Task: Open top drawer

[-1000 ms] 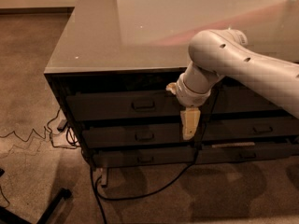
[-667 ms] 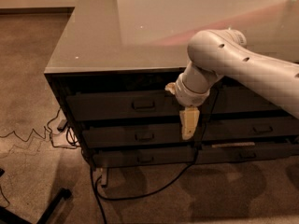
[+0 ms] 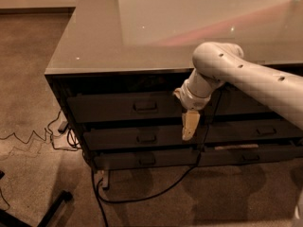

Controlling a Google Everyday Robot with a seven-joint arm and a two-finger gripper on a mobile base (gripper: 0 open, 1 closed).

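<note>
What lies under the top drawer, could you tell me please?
A middle drawer and a bottom drawer sit below the top drawer, with a black cable on the carpet beneath. The claw hangs at their right end, covering part of the middle drawer's front. Insides are hidden.

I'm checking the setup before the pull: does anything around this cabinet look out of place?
Black cables lie loose on the floor in front of the cabinet, running under its left end. The top drawer looks straight. The gripper hangs just right of it, pointing down.
</note>
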